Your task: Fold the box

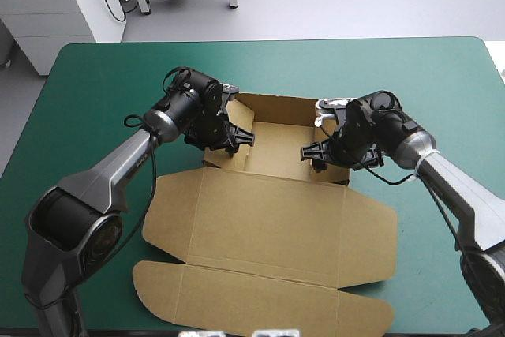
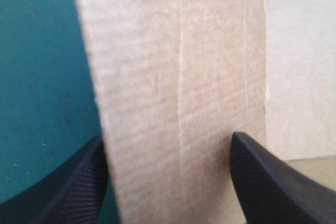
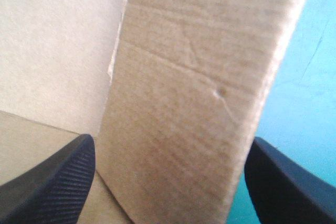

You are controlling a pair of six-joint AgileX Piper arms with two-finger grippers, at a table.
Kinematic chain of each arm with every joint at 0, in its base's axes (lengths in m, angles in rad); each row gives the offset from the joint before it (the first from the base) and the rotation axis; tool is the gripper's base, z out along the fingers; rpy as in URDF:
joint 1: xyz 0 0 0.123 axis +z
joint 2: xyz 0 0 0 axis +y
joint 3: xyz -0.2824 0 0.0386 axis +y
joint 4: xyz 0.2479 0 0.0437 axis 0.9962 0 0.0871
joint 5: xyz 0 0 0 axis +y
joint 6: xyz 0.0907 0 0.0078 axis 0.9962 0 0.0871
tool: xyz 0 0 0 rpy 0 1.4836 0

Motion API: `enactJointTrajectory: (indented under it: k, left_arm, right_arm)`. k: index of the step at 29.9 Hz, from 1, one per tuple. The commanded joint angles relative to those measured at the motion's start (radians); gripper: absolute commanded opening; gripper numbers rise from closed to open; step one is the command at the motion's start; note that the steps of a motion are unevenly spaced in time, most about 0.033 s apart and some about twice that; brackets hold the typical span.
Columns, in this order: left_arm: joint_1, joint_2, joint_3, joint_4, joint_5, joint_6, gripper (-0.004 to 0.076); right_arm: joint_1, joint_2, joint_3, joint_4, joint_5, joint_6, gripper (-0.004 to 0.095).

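A raised side wall stands between each claw's spread fingers: the left claw point(image 1: 243, 138) straddles the left wall, the right claw point(image 1: 310, 153) the right. The brown box point(image 1: 268, 219) lies mid-counter point(image 1: 87, 84), its far walls up and its lid flat toward the near edge.

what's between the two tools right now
Only the bare tray floor of the box, between the left tool and the right tool; the high view shows it.
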State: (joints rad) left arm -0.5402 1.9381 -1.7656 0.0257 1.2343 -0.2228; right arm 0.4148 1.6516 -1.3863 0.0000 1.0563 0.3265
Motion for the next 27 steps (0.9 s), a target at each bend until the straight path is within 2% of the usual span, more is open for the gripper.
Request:
enactJointTrajectory:
  k: [1,4,9,12,14,15,19,27]
  left_arm:
    - [-0.006,-0.057,-0.103,0.043,0.052,0.106,0.046]
    - [-0.006,-0.093,-0.172,0.055,0.052,0.119,0.0419]
    - [0.0,-0.184,-0.284,0.06,0.052,0.189,0.0355]
    - [0.0,-0.275,-0.281,0.044,0.053,0.189,0.0212]
    - [0.0,-0.347,-0.254,0.024,0.053,0.189,0.0042]
    - [0.0,-0.386,-0.237,0.008,0.053,0.195,-0.0005]
    - [0.0,-0.537,-0.113,0.008,0.053,0.199,-0.0008]
    - [0.0,-0.809,0.26,0.064,0.041,0.173,-0.0008]
  right_arm:
    - [0.0,-0.042,-0.088,-0.031,-0.019,0.036,0.0751]
    - [0.0,-0.042,-0.184,-0.063,0.022,0.057,0.0751]
    - [0.0,-0.044,-0.304,-0.095,0.157,0.103,0.0751]
    - [0.0,-0.044,-0.304,-0.099,0.195,0.14,0.0751]
    - [0.0,-0.044,-0.283,-0.093,0.193,0.143,0.0751]
    - [0.0,-0.044,-0.27,-0.093,0.185,0.152,0.0751]
    - [0.0,-0.044,-0.177,-0.095,0.138,0.182,0.0751]
    - [0.0,-0.042,0.019,-0.056,-0.025,0.214,0.0751]
